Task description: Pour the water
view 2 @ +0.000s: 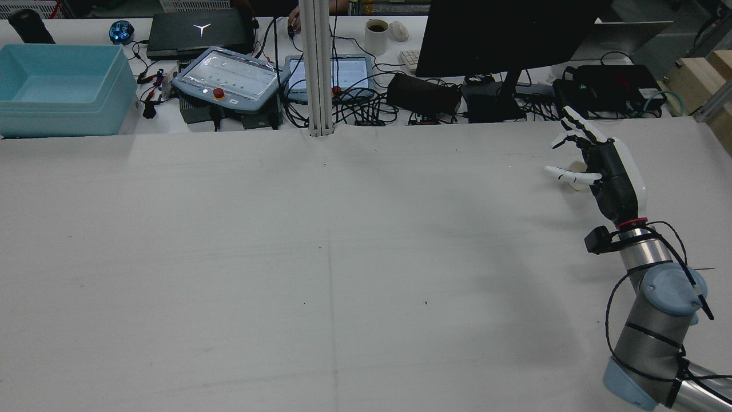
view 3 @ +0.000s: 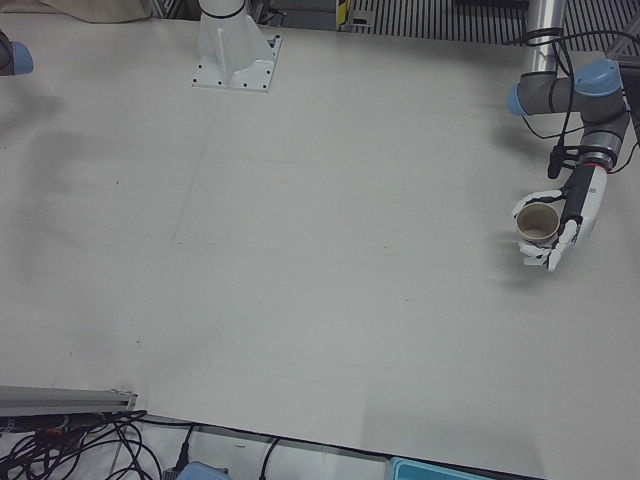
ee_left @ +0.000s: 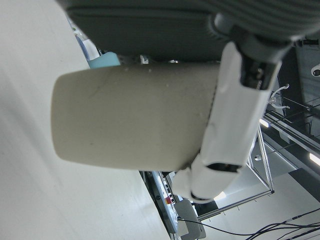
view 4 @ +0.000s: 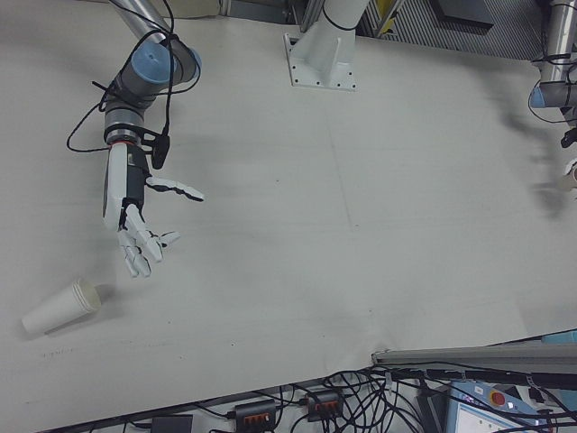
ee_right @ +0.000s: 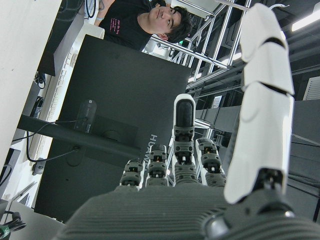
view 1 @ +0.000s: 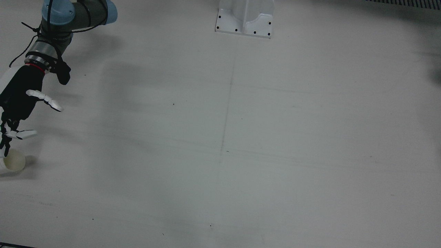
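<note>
My left hand [view 3: 566, 222] is shut on an upright paper cup [view 3: 537, 226] above the table in the left-front view. The left hand view shows the fingers [ee_left: 235, 125] wrapped around the cup's side [ee_left: 130, 120]. The cup does not touch the table. My right hand [view 4: 135, 221] is open and empty, fingers spread, above the table; it also shows in the front view [view 1: 20, 103] and the rear view [view 2: 603, 169]. A second paper cup [view 4: 59, 308] lies on its side on the table just beyond the right hand's fingertips, also in the front view [view 1: 13, 162].
A white pedestal base [view 1: 245, 20] stands at the robot's side of the table. Beyond the far table edge are a blue bin [view 2: 63, 88], a teach pendant [view 2: 229, 77], a monitor [view 2: 503, 34] and cables.
</note>
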Controlling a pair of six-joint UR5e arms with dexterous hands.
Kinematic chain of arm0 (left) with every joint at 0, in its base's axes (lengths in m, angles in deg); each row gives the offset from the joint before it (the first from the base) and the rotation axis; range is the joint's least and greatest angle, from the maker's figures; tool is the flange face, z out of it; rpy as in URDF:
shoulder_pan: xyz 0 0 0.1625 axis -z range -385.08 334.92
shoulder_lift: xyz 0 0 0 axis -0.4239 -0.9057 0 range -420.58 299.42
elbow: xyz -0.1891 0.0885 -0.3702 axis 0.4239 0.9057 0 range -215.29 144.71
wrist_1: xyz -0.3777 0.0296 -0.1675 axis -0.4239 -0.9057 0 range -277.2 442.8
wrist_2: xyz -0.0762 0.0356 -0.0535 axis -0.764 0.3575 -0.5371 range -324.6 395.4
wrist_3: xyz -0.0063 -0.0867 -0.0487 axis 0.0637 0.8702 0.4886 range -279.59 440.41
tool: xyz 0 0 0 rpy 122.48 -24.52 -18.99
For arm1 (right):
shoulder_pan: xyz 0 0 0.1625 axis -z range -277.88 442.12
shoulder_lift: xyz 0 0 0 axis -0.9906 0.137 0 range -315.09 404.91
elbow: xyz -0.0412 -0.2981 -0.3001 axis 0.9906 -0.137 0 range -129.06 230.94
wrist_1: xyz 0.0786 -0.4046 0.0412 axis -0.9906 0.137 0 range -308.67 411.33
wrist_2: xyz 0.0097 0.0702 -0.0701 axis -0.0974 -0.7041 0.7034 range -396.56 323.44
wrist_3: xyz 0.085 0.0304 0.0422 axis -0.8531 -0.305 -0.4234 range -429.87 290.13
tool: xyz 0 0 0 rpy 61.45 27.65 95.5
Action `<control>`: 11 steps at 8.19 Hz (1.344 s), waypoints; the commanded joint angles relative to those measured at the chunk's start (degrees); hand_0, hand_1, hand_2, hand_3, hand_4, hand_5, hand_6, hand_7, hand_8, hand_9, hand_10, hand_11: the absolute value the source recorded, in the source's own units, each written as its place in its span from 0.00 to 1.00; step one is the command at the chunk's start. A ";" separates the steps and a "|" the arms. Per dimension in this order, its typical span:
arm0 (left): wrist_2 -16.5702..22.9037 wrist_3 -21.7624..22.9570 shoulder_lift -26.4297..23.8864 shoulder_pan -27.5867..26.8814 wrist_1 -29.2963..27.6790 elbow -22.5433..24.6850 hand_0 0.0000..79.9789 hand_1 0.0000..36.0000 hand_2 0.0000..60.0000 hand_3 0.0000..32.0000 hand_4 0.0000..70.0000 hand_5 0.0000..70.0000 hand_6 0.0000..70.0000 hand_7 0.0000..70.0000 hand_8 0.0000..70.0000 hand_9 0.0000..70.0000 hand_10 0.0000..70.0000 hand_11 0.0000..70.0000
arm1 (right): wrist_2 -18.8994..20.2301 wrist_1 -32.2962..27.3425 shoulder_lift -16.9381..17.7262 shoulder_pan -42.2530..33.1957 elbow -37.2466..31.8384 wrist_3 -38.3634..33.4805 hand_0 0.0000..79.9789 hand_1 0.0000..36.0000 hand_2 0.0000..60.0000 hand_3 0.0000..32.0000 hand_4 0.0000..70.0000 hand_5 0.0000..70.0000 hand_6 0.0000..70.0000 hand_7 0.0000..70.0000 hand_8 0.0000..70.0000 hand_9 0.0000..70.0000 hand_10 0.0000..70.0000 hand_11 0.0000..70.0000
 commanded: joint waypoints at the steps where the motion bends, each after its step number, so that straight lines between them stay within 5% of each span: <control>1: -1.73 -0.27 -0.52 -1.08 -3.42 -7.05 1.00 1.00 0.96 0.00 0.10 0.00 0.26 0.57 0.47 0.69 0.25 0.42 | 0.30 0.59 -0.03 0.28 0.67 -0.07 0.75 0.61 0.20 0.00 0.29 0.07 0.64 0.59 0.21 0.15 0.08 0.16; 5: -3.66 5.60 -0.70 -1.08 -5.72 -9.10 0.98 1.00 0.96 0.00 0.10 0.00 0.27 0.58 0.49 0.72 0.25 0.42 | 0.39 1.82 0.06 0.45 2.34 -0.16 0.77 0.63 0.19 0.00 0.28 0.09 0.63 0.59 0.19 0.14 0.08 0.15; 11: -7.89 11.59 -0.52 -0.99 -9.06 -10.24 0.79 1.00 0.92 0.00 0.02 0.00 0.18 0.51 0.43 0.65 0.21 0.35 | 0.39 3.24 0.23 1.69 2.52 -0.07 0.75 0.63 0.21 0.00 0.25 0.08 0.63 0.59 0.18 0.14 0.08 0.15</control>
